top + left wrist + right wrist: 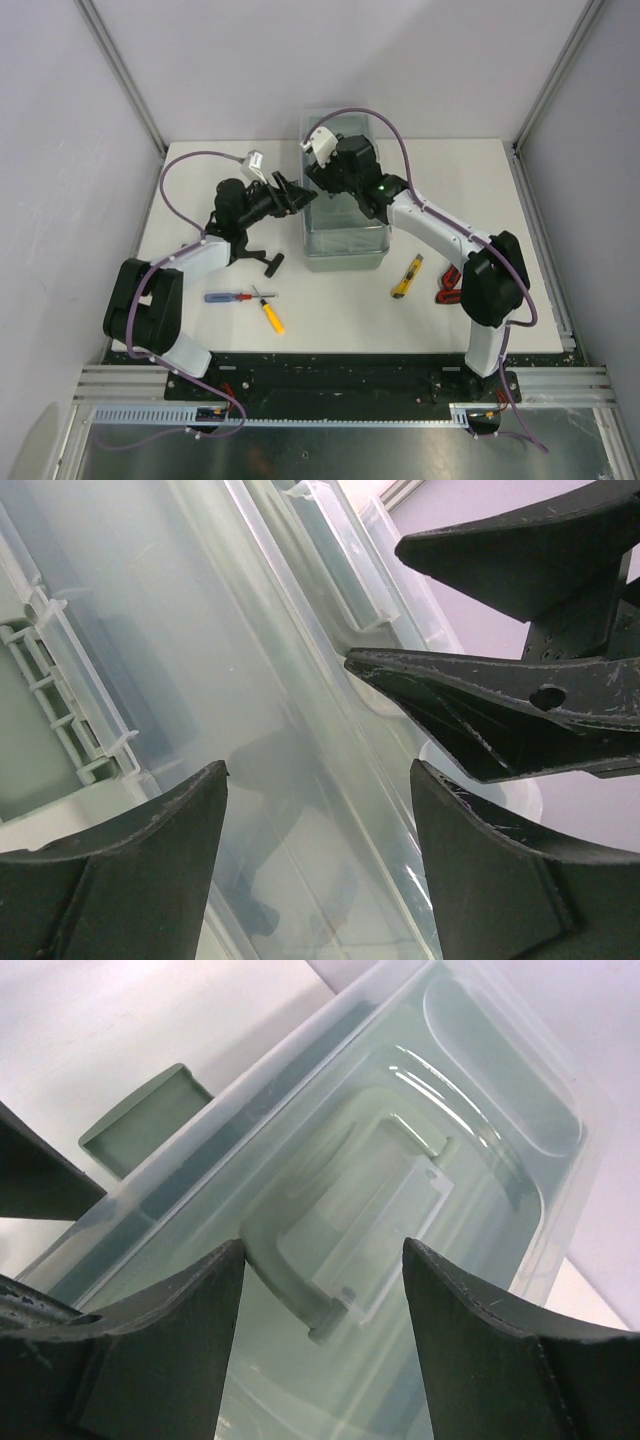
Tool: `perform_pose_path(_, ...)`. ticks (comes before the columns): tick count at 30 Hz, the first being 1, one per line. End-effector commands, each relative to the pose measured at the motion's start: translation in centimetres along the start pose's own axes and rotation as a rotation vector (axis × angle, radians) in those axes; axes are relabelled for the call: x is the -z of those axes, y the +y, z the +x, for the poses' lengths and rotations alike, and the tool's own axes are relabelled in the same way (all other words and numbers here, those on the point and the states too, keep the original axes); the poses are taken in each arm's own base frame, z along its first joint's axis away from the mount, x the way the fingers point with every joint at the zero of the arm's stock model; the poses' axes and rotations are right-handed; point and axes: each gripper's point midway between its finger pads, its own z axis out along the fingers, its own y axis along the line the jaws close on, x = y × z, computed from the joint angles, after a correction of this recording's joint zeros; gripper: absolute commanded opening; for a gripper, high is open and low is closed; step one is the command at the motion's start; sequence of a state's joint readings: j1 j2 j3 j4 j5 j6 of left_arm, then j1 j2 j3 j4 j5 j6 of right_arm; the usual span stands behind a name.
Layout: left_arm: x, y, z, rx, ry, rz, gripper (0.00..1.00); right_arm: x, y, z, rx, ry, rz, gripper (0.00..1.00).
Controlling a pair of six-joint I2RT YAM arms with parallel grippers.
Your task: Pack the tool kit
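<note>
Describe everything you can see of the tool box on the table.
The tool box is a rectangular sage-green plastic tub with a translucent clear lid moulded with a recessed handle panel. A green latch tab sticks out at one edge. It sits rear-centre on the white table, long side running away from the arms. The left gripper and right gripper hang at the lid, jaws open; contact cannot be confirmed.

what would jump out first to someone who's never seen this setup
Two white-and-black arms meet over a pale green box in the middle of the white table, with the left claw and the right claw both open right at it. Loose tools lie in front of the box: a blue screwdriver and a yellow screwdriver to the left, a yellow knife and red pliers to the right.
</note>
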State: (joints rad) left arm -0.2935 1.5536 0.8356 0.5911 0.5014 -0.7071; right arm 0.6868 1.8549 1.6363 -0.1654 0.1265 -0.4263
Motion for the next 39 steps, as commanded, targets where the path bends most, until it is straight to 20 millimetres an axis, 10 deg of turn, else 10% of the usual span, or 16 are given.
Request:
perform_pose_path(1,0.9,0.8,6.5,0.074,0.222,-0.029,0.72,-2.0,0.8,5.3,0.108,0.142,0.045,0.68)
perform_pose_path(12,1.4,1.4,7.0,0.081,0.219,-0.056,0.65,0.2,-4.8,1.2,0.027,0.004,0.315,0.6)
perform_pose_path(39,1.3,2.9,8.3,0.11,0.239,-0.101,0.62,5.6,-8.9,1.0,-0.208,-0.028,0.274,0.56)
